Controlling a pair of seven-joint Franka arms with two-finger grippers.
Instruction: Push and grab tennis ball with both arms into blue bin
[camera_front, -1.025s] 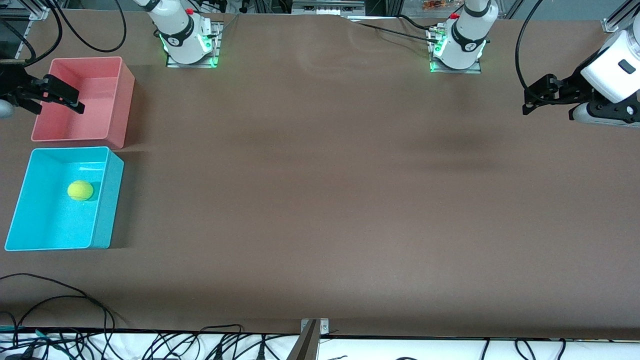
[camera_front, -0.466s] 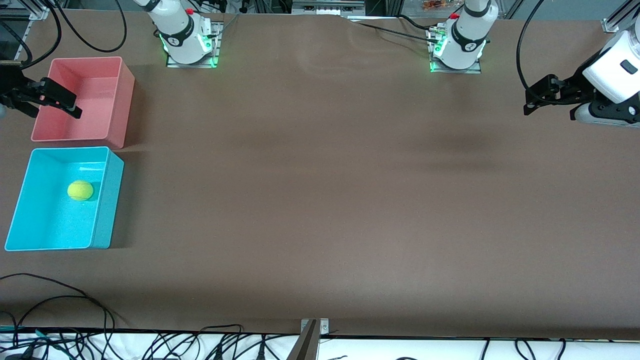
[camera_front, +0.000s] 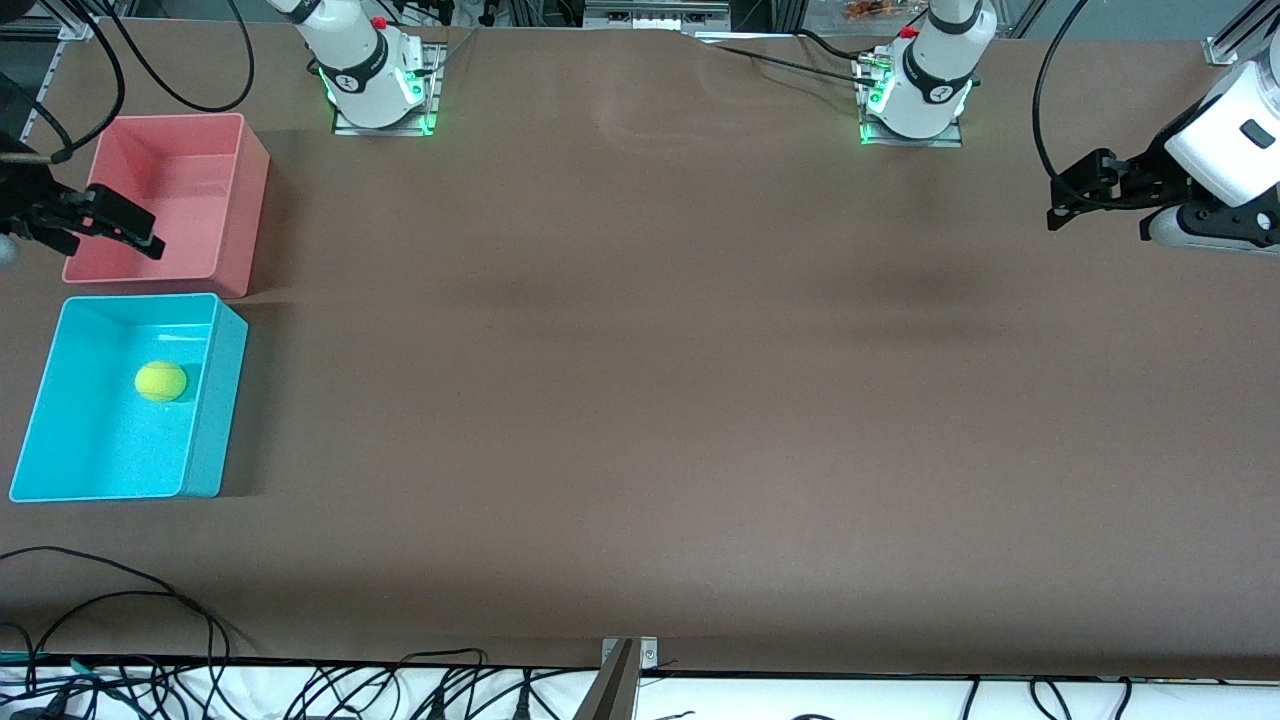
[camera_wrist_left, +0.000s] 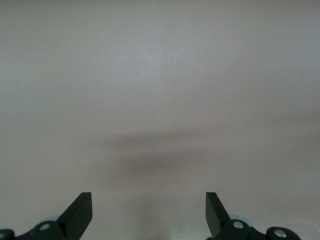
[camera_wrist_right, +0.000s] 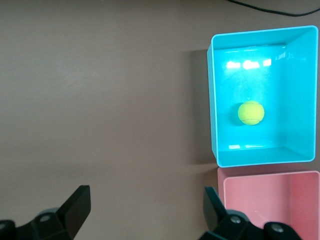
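The small fuzzy yellow-green tennis ball (camera_front: 160, 381) lies inside the bright cyan-blue rectangular plastic bin (camera_front: 217, 400), at the middle left of the front frame, resting on the bin's floor nearer the wall that faces the pink tub. In the right wrist picture the tennis ball (camera_wrist_right: 250, 112) sits in the blue bin (camera_wrist_right: 300, 90) at the upper right of the frame, clear of every wall.

The pink-red rectangular plastic tub (camera_front: 245, 190) stands just beside the blue bin, farther from the front camera, in the upper left of the front frame.

The right arm's black two-finger gripper (camera_front: 120, 222) hangs over the pink tub's outer edge at the far left of the frame; its fingers are spread apart and hold nothing.

The left arm's black two-finger gripper (camera_front: 1075, 195) hangs over bare brown table (camera_front: 640, 400) at the upper right, fingers likewise parted and released.
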